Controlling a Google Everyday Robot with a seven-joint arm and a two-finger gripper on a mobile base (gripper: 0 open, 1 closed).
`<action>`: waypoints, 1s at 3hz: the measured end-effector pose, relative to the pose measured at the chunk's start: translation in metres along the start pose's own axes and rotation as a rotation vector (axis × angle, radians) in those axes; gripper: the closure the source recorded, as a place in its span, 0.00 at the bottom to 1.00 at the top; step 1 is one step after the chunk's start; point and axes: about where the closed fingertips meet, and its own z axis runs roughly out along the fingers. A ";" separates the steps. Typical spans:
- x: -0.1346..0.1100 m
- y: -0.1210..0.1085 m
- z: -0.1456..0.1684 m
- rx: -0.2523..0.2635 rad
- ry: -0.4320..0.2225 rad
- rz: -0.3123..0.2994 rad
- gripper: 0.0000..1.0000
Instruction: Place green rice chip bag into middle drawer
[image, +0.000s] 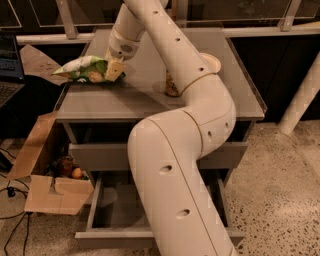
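The green rice chip bag (84, 69) is bright green and white and sits at the left edge of the grey cabinet top (125, 100). My gripper (114, 69) is at the bag's right end, shut on it, with a tan finger (116, 70) pressed over the bag. The middle drawer (111, 206) stands pulled open at the bottom, its inside grey and bare. My arm crosses in front of the drawer's right half and hides its knob. The brown-gold drink can (171, 86) stands mid-top, mostly hidden behind my arm.
The upper grey drawer front (100, 156) is closed above the open drawer. A pale plate (213, 63) lies at the top's right. An open cardboard box (42, 180) with small items stands on the floor at the left. A laptop (9, 65) is at far left.
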 end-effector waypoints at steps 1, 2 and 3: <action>-0.009 0.003 -0.035 0.041 -0.035 -0.032 1.00; -0.024 0.015 -0.080 0.077 -0.112 -0.093 1.00; -0.041 0.032 -0.107 0.074 -0.201 -0.154 1.00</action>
